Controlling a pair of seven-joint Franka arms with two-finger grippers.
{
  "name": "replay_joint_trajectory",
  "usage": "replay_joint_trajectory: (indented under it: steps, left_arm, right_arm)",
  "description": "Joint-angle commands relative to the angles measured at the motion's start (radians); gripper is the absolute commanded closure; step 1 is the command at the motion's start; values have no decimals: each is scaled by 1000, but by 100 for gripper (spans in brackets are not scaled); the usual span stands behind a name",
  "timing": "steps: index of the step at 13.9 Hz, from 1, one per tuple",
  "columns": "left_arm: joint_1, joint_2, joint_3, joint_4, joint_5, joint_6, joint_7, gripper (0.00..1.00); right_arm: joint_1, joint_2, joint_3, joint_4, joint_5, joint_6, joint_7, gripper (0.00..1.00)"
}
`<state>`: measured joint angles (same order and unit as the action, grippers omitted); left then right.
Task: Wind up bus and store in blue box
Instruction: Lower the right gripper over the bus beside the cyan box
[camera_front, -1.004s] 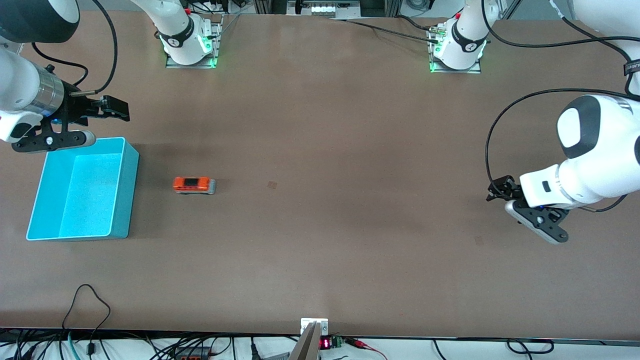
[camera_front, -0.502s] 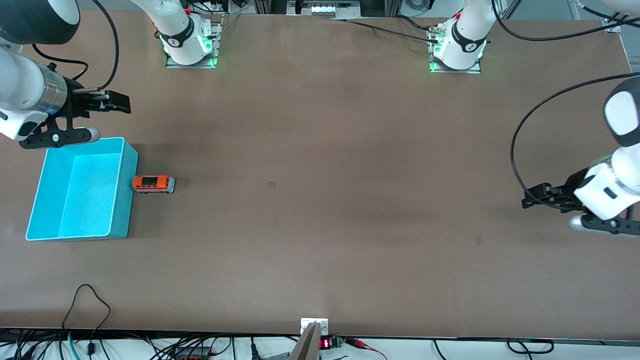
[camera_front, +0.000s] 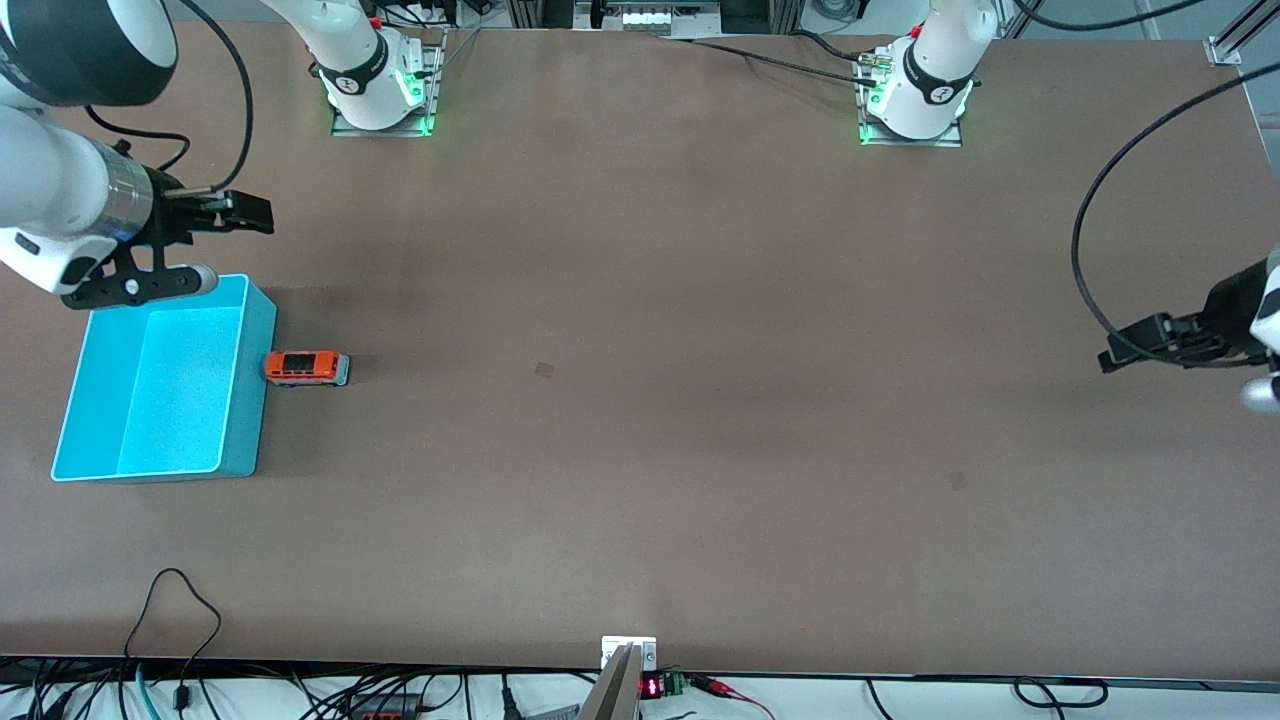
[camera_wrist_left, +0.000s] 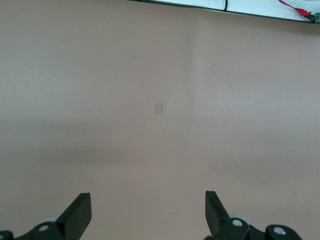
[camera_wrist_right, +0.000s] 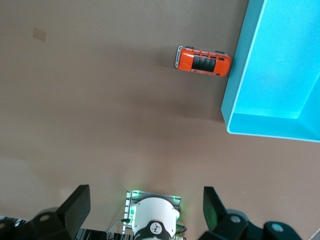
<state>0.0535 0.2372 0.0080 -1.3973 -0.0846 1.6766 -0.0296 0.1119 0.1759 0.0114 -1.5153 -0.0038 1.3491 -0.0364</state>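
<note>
1. Table (camera_front: 640, 420): brown top. We see both arm bases along its edge farthest from the front cam.
2. Blue box (camera_front: 255, 385): we log it at the right arm's end of the table, upright, open top, nothing inside.
3. Left gripper (camera_front: 1115, 352): over bare table at the left arm's end. Fingers (camera_wrist_left: 80, 214) spread wide, nothing between. We see the arm moving.
4. Right gripper (camera_front: 262, 213): over the table just past the box's farthest corner, jaws fully apart, holding nothing.
5. Bus (camera_front: 306, 367): orange, on its wheels on the table, one end touching the box's outer wall, on the side twd the table's middle. We note it's outside the box.
</note>
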Motion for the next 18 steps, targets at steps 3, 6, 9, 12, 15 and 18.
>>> replay_joint_trajectory:
  steps: [3, 6, 9, 12, 15, 18]
  left_arm:
    - [-18, -104, 4, -158, 8, 84, -20, 0]
    - [-15, -124, -6, -187, 6, 86, -20, 0]
    - [-11, -174, -6, -244, 8, 92, -20, 0]
    - [-11, -190, -17, -275, 8, 89, -18, 0]
    - [-11, -193, -19, -273, 9, 84, -23, 0]
    - [-9, -182, -17, -244, 16, 86, -9, 0]
  right_arm:
    - [29, 48, -5, -46, -11, 114, -142, 0]
    - [12, 47, -5, -164, -31, 284, -385, 0]
    - [-9, 28, -4, -302, -33, 419, -628, 0]
    - [-56, 5, -4, -459, -35, 617, -941, 0]
    - [-89, 7, -4, -587, -36, 801, -1219, 0]
    - [-109, 19, -5, -684, -59, 979, -1333, 0]
